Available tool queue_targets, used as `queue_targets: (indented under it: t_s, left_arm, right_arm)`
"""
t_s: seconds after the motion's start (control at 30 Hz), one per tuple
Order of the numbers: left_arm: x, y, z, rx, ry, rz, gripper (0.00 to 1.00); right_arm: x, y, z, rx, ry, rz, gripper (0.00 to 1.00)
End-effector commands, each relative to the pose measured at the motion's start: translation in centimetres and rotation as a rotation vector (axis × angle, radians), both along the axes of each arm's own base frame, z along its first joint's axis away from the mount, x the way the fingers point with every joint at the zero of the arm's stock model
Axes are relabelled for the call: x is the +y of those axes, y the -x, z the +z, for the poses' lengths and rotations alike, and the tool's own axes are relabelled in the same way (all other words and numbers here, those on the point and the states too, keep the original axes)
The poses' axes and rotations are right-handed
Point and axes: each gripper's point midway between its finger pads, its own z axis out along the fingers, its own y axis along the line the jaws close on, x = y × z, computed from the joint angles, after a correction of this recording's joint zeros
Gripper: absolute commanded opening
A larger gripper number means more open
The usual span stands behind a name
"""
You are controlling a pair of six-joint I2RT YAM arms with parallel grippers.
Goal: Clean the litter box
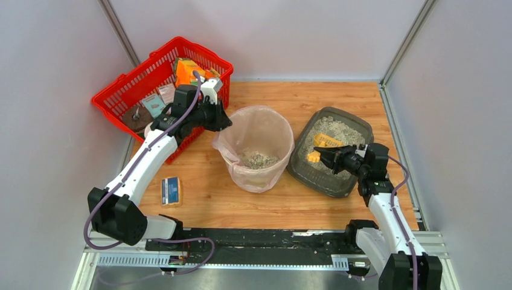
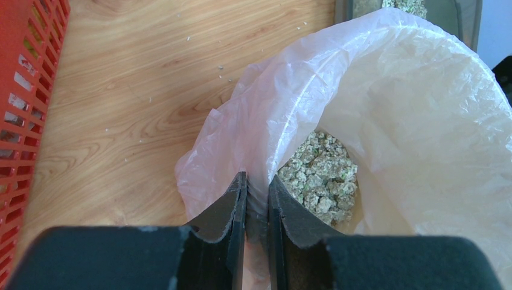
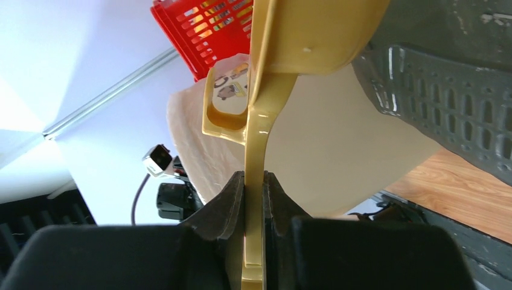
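Two grippers we note engaged, left gripper point(image 2: 256, 181) pinched tight on bag liner point(image 2: 374, 78) of bin point(image 1: 259, 178), right gripper point(image 3: 255, 181) clamped on yellow scoop point(image 3: 302, 36) over litter box point(image 1: 317, 178).

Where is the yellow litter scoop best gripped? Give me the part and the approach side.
Grip the yellow litter scoop by its handle, coming from the right side, away from the litter box. The handle is a thin flat strip that fits between fingers; the head is broad. The right hand holds it so.
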Motion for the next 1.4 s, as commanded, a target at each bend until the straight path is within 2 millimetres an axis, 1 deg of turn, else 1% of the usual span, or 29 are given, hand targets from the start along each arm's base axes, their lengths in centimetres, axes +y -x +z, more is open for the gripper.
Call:
queue_targets:
  t_s: [0.0, 0.03, 0.07, 0.13, 0.2, 0.23, 0.4, 0.53, 0.6, 0.63, 0.67, 0.73, 0.8, 1.1, 1.17, 1.2, 1.27, 1.3, 1.33, 1.37]
  left_arm:
    - [-1.4, 2.1, 2.5, -0.014, 0.058, -0.08, 0.0]
    - [-1.4, 2.1, 2.5, -0.015, 0.059, -0.079, 0.0]
    - [-1.5, 2.2, 2.6, -0.016, 0.059, -0.081, 0.0]
    - [-1.4, 2.2, 2.6, -0.017, 0.061, -0.079, 0.0]
    - [-1.4, 2.2, 2.7, -0.019, 0.06, -0.079, 0.0]
    - [-1.4, 2.3, 2.9, -0.025, 0.063, -0.081, 0.0]
    - [-1.4, 2.2, 2.7, -0.021, 0.063, -0.08, 0.0]
    - [-1.4, 2.1, 2.4, -0.012, 0.059, -0.078, 0.0]
    - [-1.4, 2.0, 2.2, -0.01, 0.055, -0.076, 0.0]
    - [-1.4, 2.1, 2.2, -0.01, 0.055, -0.078, 0.0]
    - [-1.4, 2.0, 2.3, -0.014, 0.054, -0.075, 0.0]
    - [-1.3, 2.0, 2.3, -0.014, 0.052, -0.074, 0.0]
    - [-1.3, 2.0, 2.2, -0.014, 0.05, -0.074, 0.0]
    - [-1.1, 1.9, 2.3, -0.025, 0.039, -0.068, 0.0]
    - [-1.0, 2.0, 2.4, -0.026, 0.039, -0.067, 0.0]
    - [-1.0, 1.9, 2.4, -0.028, 0.038, -0.065, 0.0]
    - [-1.1, 2.0, 2.4, -0.024, 0.04, -0.067, 0.0]
    - [-1.1, 2.0, 2.4, -0.027, 0.041, -0.067, 0.0]
    - [-1.1, 2.0, 2.5, -0.025, 0.043, -0.069, 0.0]
    - [-1.1, 2.0, 2.6, -0.029, 0.045, -0.069, 0.0]
  right_arm:
    - [-0.4, -1.6, 2.6, -0.068, -0.081, -0.042, 0.0]
    - [-0.6, -2.0, 2.1, -0.049, -0.086, -0.054, 0.0]
    - [-0.8, -2.3, 2.2, -0.056, -0.092, -0.068, 0.0]
    - [-1.0, -3.0, 1.3, -0.02, -0.113, -0.084, 0.0]
    - [-1.0, -3.4, 1.2, -0.016, -0.122, -0.081, 0.0]
    - [-1.0, -3.8, 0.8, -0.004, -0.121, -0.083, 0.0]
    - [-1.8, -5.4, -0.3, 0.024, -0.091, -0.122, 0.0]
    - [-2.3, -6.6, -1.7, 0.064, -0.095, -0.137, 0.0]
    - [-2.4, -7.1, -1.8, 0.062, -0.104, -0.13, 0.0]
    - [-2.5, -7.4, -2.4, 0.081, -0.109, -0.127, 0.0]
    - [-2.4, -7.8, -1.8, 0.06, -0.118, -0.11, 0.0]
    - [-2.4, -8.3, -2.1, 0.069, -0.124, -0.101, 0.0]
    - [-2.4, -8.7, -1.9, 0.066, -0.119, -0.089, 0.0]
    - [-3.4, -9.4, -4.1, 0.153, -0.099, -0.15, 0.0]
    - [-3.2, -9.2, -3.9, 0.156, -0.113, -0.143, 0.0]
    - [-3.2, -9.0, -3.2, 0.137, -0.111, -0.143, 0.0]
    - [-3.4, -8.7, -3.2, 0.159, -0.091, -0.155, 0.0]
    - [-3.5, -8.5, -2.7, 0.149, -0.076, -0.158, 0.0]
    - [-3.7, -8.1, -3.7, 0.205, -0.059, -0.176, 0.0]
    - [-3.7, -8.0, -3.4, 0.208, -0.051, -0.179, 0.0]
